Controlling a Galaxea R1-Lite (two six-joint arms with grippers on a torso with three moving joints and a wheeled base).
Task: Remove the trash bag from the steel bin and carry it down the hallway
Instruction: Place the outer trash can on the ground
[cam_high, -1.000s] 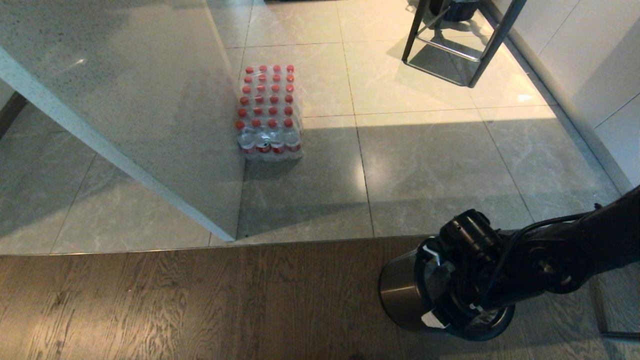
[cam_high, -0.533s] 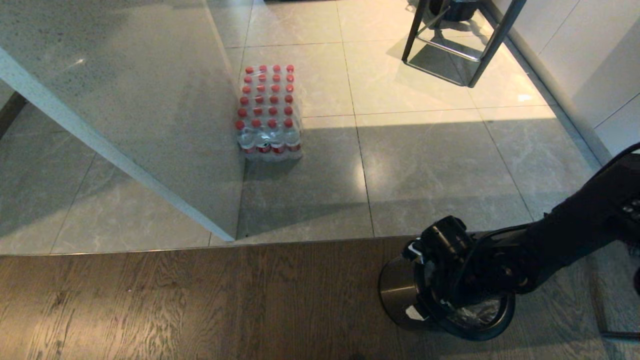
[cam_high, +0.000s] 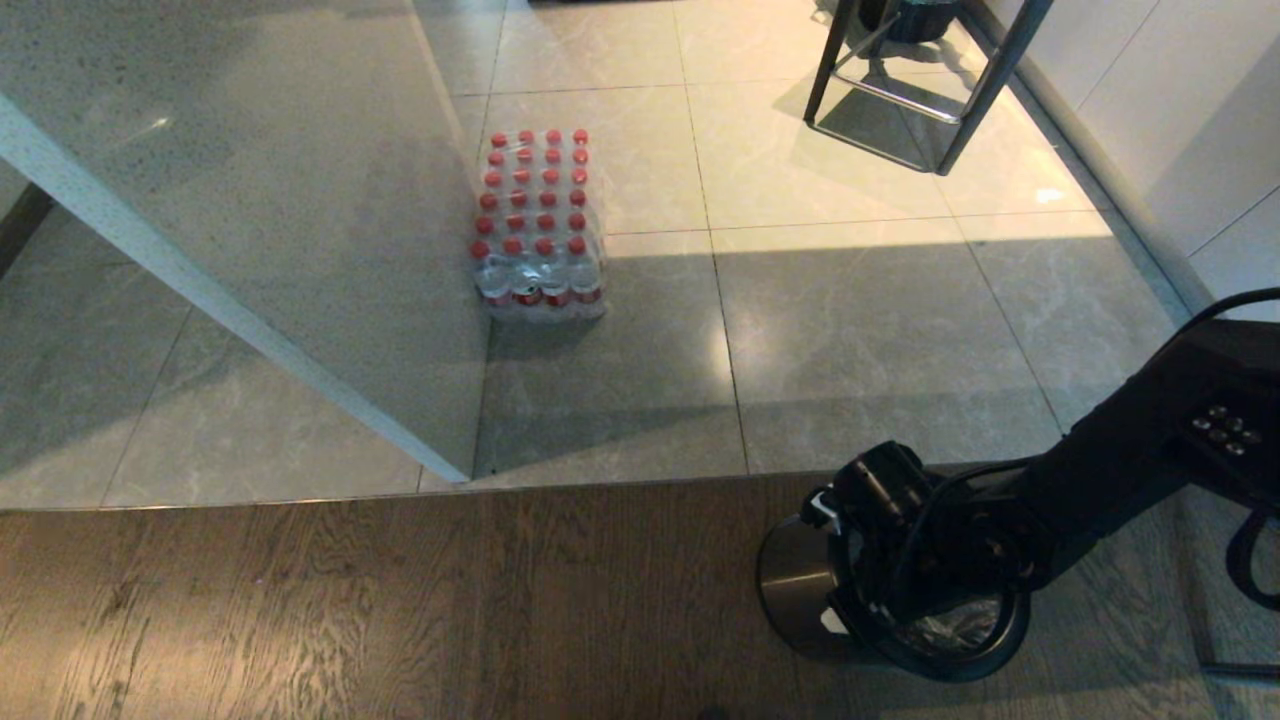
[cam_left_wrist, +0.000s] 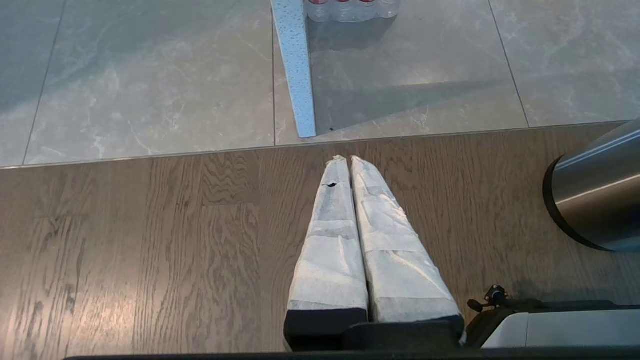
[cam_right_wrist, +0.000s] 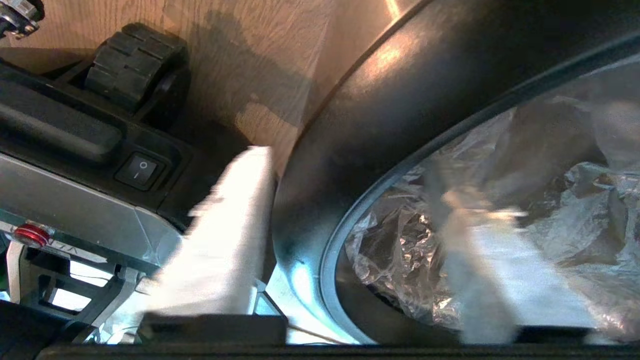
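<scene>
The right claw (cam_right_wrist: 350, 240) is seen spread astride the steel bin (cam_high: 800, 590) rim (one finger outside, one on the trash bag (cam_right_wrist: 500, 200)). The left claw (cam_left_wrist: 345, 160) is held pressed together above the wooden floor (cam_left_wrist: 150, 250).

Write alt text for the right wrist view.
The right gripper straddles the steel bin's black rim, one white-wrapped finger outside, the other inside against the crinkled clear trash bag. Wood floor and the robot's base lie beyond.

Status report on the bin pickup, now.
Right gripper astride black rim of brushed-steel bin, one finger inside on clear crinkly bag, not yet shut. Left gripper shut, idle.
</scene>
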